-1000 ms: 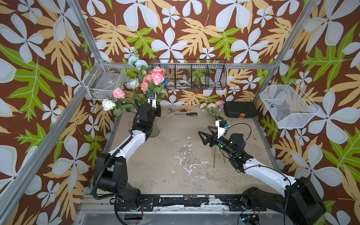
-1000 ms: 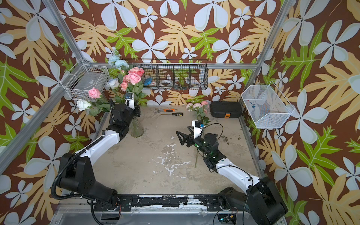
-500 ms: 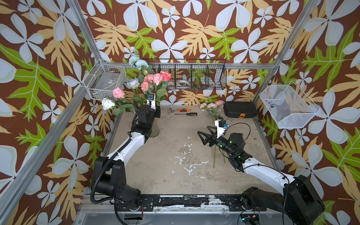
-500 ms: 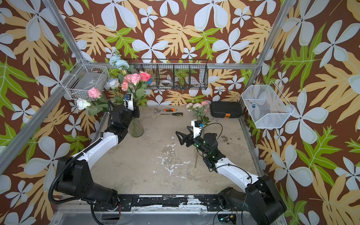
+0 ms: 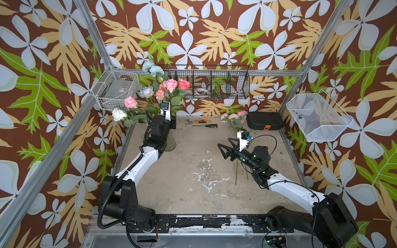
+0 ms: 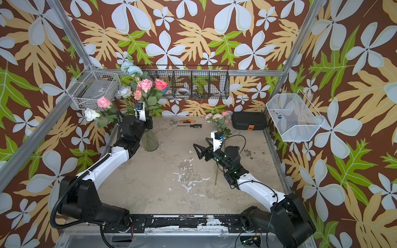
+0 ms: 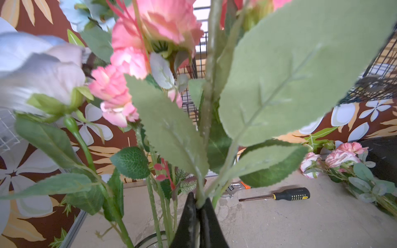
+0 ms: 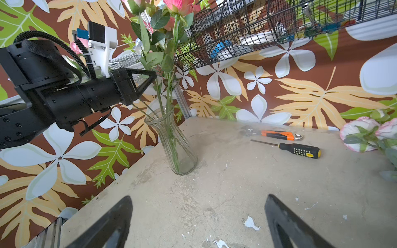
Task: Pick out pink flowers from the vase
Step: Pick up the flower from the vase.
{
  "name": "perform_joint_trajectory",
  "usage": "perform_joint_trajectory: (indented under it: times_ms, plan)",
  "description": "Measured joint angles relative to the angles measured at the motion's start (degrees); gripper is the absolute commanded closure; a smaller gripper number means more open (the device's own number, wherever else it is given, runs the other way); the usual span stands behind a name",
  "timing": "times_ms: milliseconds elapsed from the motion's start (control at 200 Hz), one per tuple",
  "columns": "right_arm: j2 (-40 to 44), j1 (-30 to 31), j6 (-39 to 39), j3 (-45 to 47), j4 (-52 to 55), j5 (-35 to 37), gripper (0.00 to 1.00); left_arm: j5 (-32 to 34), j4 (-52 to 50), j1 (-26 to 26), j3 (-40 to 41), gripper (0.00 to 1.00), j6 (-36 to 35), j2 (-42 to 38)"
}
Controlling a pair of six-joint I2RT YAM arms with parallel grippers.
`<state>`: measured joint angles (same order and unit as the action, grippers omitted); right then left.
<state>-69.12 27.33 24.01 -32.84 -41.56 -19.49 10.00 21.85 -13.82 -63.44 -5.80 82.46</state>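
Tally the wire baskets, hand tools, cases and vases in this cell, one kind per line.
Wire baskets: 3 (white grid, black grid, white mesh)
Hand tools: 2 (orange-handled wrench, black-and-yellow screwdriver)
Black hard plastic case: 1
Clear ribbed glass vase: 1
Total: 7

The pink flowers (image 5: 171,84) run light pink to coral on green stems; rose (image 5: 118,114) white, ruffled blooms (image 5: 152,68) pale blue. The vase (image 8: 178,146) is clear, ribbed. Wall (image 5: 214,32) brown with white flowers, tan and green leaves. Worktop (image 5: 193,163) mottled beige.
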Motion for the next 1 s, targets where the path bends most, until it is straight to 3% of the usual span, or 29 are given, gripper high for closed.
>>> perform_joint_trajectory:
  times_ms: [365,515,746,1001]
  plan:
    - [0.1,0.0,0.0,-3.3,2.0,0.0,0.04,0.8,-5.1,-5.4,-8.2,1.00,-2.0,-9.1]
    - [2.4,0.0,-1.1,-6.8,6.3,-0.3,0.03,-2.1,-7.7,-7.7,-9.9,1.00,-1.2,-14.7]
    - [7.0,0.0,-3.3,-11.1,11.6,-3.0,0.00,-15.5,-7.4,-8.0,-6.3,1.00,7.4,-22.5]
    - [6.3,1.5,-4.3,-13.6,12.2,-14.8,0.01,-39.6,8.7,-8.0,11.1,1.00,25.2,-21.2]
